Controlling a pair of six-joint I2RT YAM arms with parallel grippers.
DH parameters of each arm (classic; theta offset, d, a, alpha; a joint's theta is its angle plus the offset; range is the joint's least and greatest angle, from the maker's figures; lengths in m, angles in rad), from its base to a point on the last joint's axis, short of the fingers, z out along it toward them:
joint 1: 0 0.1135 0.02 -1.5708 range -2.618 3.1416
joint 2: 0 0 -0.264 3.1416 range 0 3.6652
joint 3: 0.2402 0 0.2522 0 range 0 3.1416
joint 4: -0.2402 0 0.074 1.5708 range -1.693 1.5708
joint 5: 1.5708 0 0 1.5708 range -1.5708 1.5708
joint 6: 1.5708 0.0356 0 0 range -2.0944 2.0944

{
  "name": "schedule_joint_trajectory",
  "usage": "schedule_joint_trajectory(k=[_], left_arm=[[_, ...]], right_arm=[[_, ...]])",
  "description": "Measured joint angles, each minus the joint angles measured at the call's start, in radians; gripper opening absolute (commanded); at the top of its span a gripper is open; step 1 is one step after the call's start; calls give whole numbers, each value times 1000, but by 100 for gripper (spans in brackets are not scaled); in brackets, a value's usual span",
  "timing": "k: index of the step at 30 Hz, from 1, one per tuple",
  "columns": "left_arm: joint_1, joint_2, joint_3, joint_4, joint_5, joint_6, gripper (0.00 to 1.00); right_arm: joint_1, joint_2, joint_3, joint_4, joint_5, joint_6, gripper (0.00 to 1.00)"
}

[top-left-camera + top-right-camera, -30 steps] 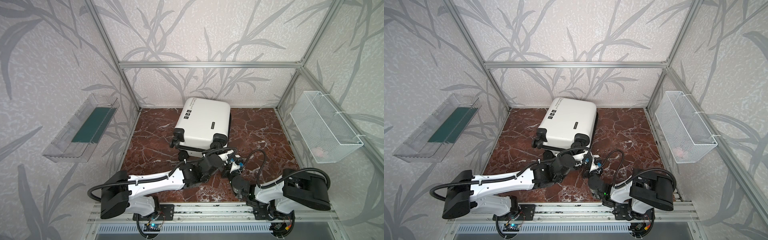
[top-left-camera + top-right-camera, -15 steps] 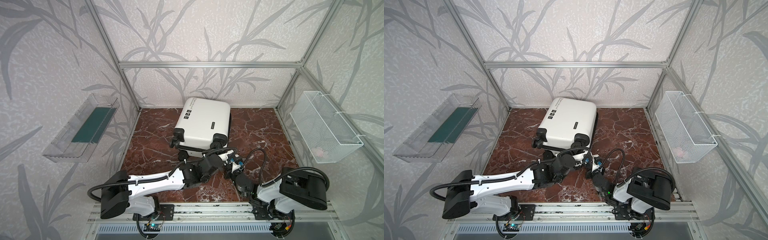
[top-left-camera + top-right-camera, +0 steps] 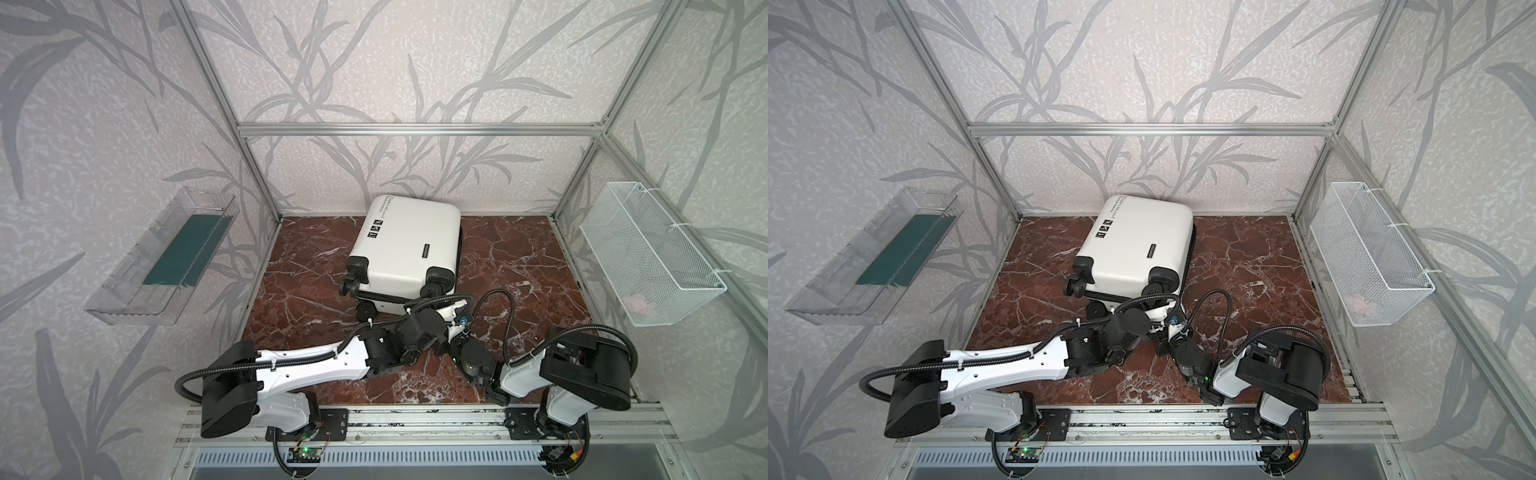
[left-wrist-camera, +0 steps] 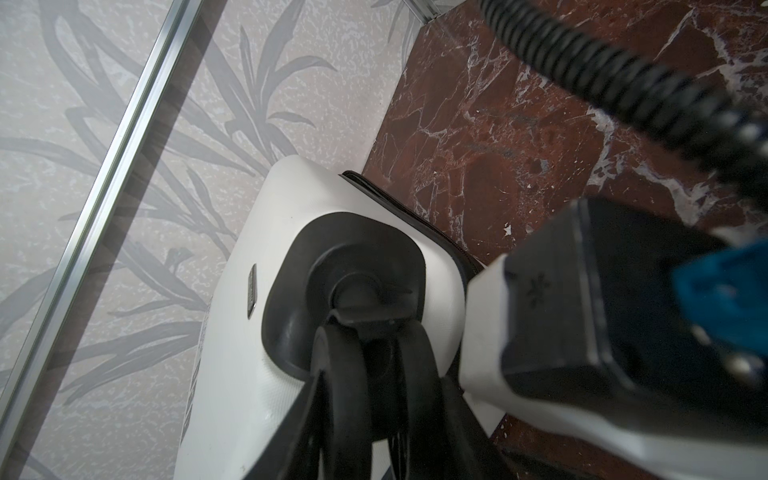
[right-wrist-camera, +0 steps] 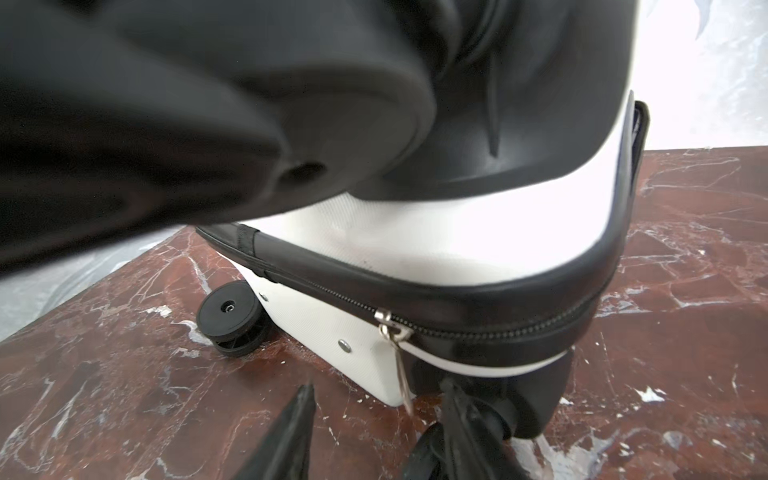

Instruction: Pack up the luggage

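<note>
right gripper (image 5: 376, 419) just opened: fingers spread, zipper pull (image 5: 400, 365) dangling free between them; left gripper (image 4: 374, 345) pinches corner caster (image 4: 357, 282); luggage (image 3: 409, 245) flat at 12 o'clock on marble table (image 3: 519, 257), wheels toward 6, looks shut; likely needs a regrasp of the pull to unzip

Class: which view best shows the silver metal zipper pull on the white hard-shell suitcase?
Right wrist view: silver metal zipper pull hangs close, sharp. Both top views hide it; left wrist shows only a black wheel and white shell.
</note>
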Motion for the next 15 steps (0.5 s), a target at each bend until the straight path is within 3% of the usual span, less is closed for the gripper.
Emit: schedule_joint_trajectory(k=[10, 15], left_arm=[[0, 0, 0, 0, 0, -3, 0], [5, 0, 0, 0, 0, -5, 0]], right_arm=[[-13, 72, 45, 24, 35, 3, 45], [-19, 81, 61, 25, 38, 9, 34]])
